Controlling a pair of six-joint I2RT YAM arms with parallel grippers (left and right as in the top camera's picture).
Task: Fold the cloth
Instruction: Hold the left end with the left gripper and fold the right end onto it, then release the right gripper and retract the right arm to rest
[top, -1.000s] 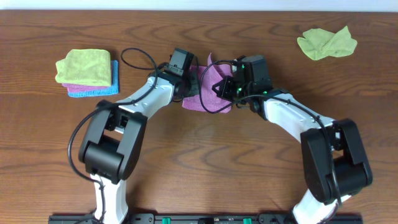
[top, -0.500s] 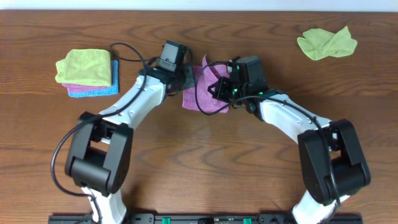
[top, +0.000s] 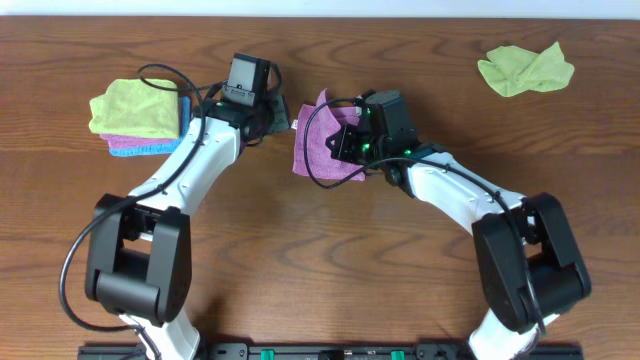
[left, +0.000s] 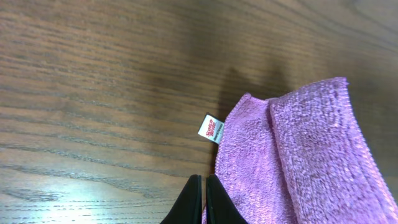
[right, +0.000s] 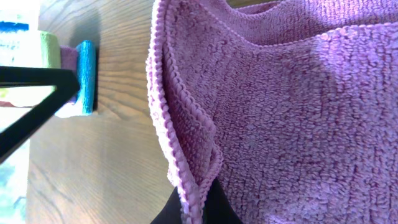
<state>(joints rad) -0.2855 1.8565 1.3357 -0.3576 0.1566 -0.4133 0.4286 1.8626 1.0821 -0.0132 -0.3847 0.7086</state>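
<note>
The purple cloth (top: 322, 150) lies partly folded on the wooden table between my two arms. My right gripper (top: 347, 142) is shut on a doubled edge of the cloth (right: 186, 155) and holds that fold up over the rest. My left gripper (top: 279, 119) is shut with nothing in it. Its tips (left: 200, 190) hover in the air, left of the cloth. The part of the cloth under my right gripper is hidden in the overhead view.
A stack of folded cloths (top: 140, 118), yellow-green over pink and blue, lies at the left, close to my left arm; it also shows in the right wrist view (right: 84, 74). A crumpled green cloth (top: 525, 68) lies at the far right.
My left arm has drawn back up and to the left, off the cloth. My right gripper has carried the held fold a little leftward over the cloth.
</note>
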